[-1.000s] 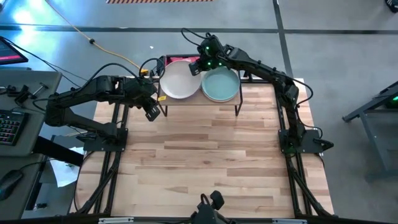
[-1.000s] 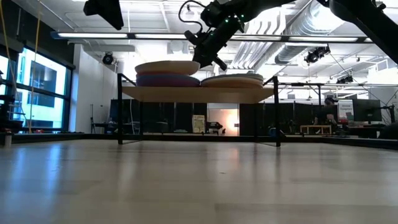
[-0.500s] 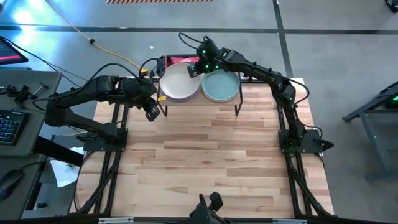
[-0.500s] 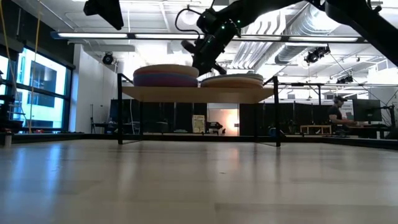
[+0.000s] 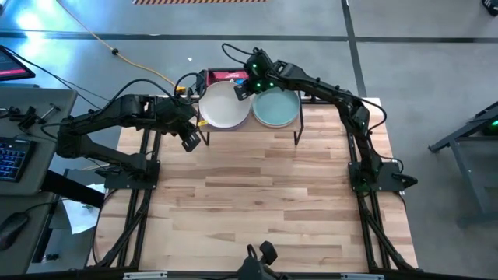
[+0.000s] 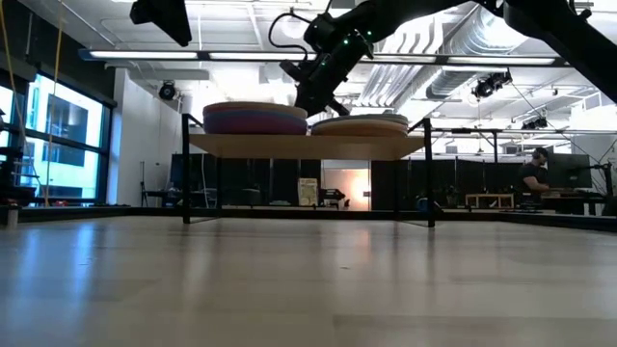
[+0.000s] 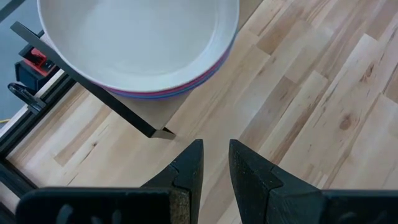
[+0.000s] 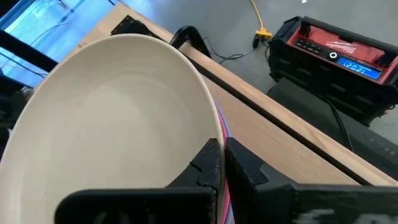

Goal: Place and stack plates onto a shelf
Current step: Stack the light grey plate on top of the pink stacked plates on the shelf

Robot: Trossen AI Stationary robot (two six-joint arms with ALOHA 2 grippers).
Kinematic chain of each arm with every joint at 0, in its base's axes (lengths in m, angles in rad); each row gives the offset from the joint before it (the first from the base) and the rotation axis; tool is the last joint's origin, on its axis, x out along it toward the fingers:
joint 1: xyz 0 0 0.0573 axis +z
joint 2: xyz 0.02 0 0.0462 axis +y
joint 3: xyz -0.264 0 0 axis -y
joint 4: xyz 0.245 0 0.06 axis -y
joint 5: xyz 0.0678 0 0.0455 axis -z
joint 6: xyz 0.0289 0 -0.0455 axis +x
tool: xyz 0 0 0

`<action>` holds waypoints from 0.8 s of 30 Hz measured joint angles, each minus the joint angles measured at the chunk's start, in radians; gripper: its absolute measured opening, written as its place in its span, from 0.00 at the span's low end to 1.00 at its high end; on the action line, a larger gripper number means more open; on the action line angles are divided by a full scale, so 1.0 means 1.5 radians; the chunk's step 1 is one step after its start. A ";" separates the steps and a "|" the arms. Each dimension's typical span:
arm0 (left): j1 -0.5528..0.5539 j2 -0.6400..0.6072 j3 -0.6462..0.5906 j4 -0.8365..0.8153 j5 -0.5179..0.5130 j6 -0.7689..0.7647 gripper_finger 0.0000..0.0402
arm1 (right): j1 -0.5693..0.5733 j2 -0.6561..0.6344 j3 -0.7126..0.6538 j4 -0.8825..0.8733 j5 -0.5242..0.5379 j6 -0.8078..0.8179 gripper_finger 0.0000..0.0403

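The shelf (image 5: 249, 127) stands at the table's far edge on thin black legs and carries two stacks of plates. A cream plate (image 5: 225, 106) tops the left stack (image 6: 255, 119), with purple and pink rims under it. A teal plate (image 5: 276, 110) tops the right stack (image 6: 362, 125). My right gripper (image 5: 242, 89) is shut at the cream plate's far right rim, between the two stacks. My left gripper (image 5: 189, 142) hangs open and holds nothing, off the shelf's near left leg (image 7: 112, 99). My right gripper pinches the cream plate's rim (image 8: 212, 129) on the side facing the teal stack. One finger (image 8: 208, 163) is over the plate's inside and the other is outside the rim. The fingers slant down from the far right. The plate lies level on the left stack.
A red and black device (image 5: 226, 75) sits just beyond the table's far edge behind the shelf, with a yellow cable (image 5: 117, 51) on the floor. Bare wood tabletop (image 5: 257, 194) stretches from the shelf to the near edge.
My right gripper has sunk a little, staying shut on the cream plate's rim. The plate was tilted with its held side raised above the purple plates. That side has come down, and the plate now lies level on the left stack.
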 joint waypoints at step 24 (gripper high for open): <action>0.000 0.000 0.000 0.000 -0.007 0.067 0.17 | 0.000 0.000 0.000 -0.008 -0.010 0.000 0.00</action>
